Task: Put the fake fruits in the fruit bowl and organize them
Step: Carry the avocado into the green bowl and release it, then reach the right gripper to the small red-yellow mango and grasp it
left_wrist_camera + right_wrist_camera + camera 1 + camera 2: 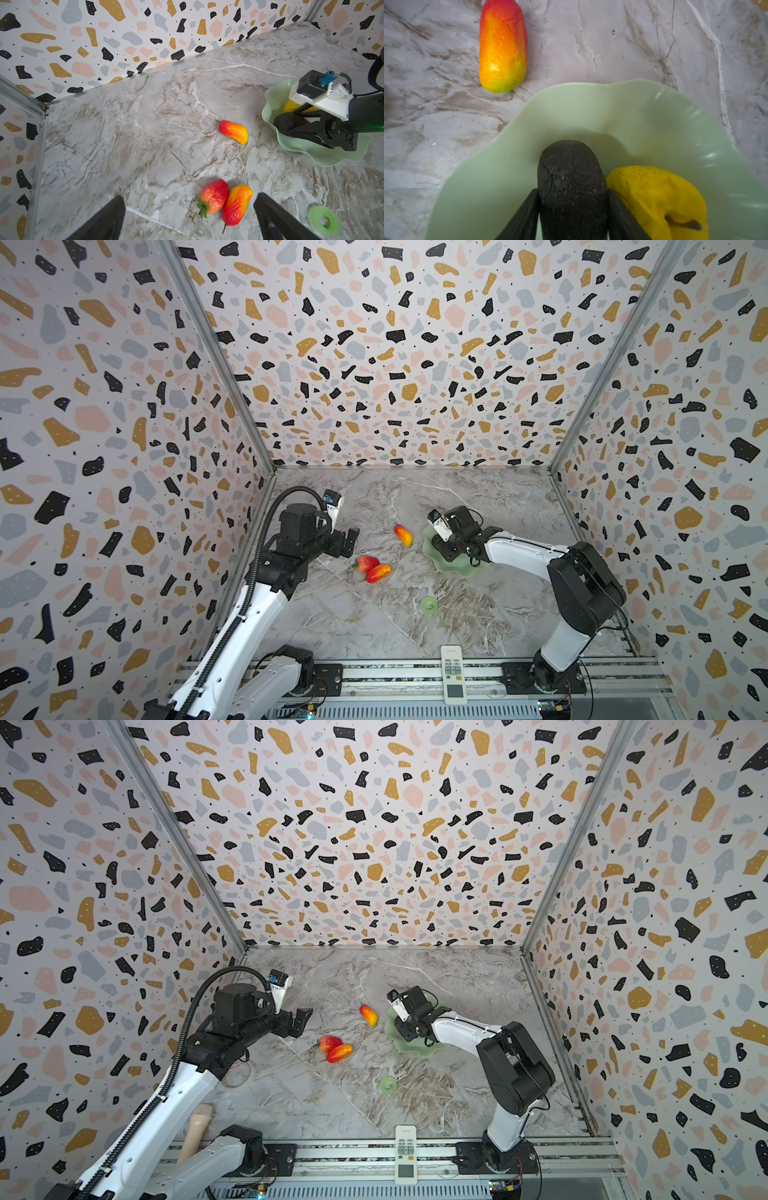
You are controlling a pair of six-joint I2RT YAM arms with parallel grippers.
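1. Currently right fingers are holding the dark fruit in the bowl, beside the yellow fruit.
2. Meanwhile left fingers are hanging wide.
3. Outside, strawberry and two orange fruits are waiting.

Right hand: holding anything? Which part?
Right hand pinches the dark blackish oval toy fruit across its sides, toward one end, inside the pale green wavy-rimmed bowl.

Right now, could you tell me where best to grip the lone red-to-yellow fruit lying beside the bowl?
Probably across its middle from above, jaws straddling the long axis: the lone fruit lies flat on the marble, clear of the bowl, both long flanks free.
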